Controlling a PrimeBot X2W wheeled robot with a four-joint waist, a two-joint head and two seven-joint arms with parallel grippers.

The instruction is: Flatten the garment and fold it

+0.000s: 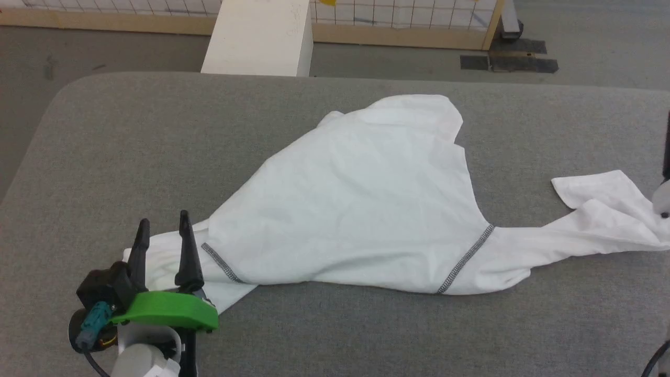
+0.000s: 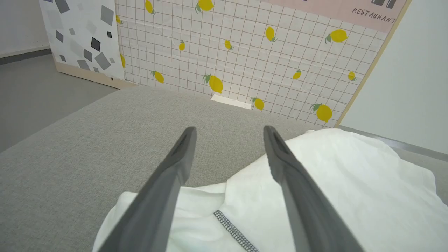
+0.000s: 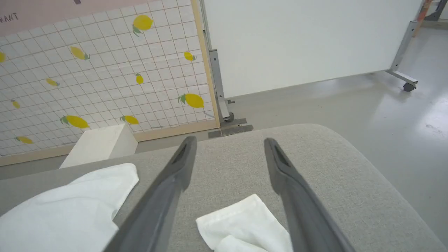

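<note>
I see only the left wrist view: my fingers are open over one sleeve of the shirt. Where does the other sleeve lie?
Observer: The other sleeve runs from the shirt toward the right edge of the table.
Operator: Does the right gripper hold it?
Observer: No. The right gripper is open; the sleeve's end lies on the table below its fingers, not gripped.
Operator: Is the body spread flat?
Observer: Not yet. It narrows toward the far side, with folds.

1. The counter [image 1: 131, 146] was a broad grey surface covered in woven fabric, with rounded corners.
2. The white garment [image 1: 356, 209] lay rumpled on it, one sleeve [image 1: 602, 225] stretched toward the right side.
</note>
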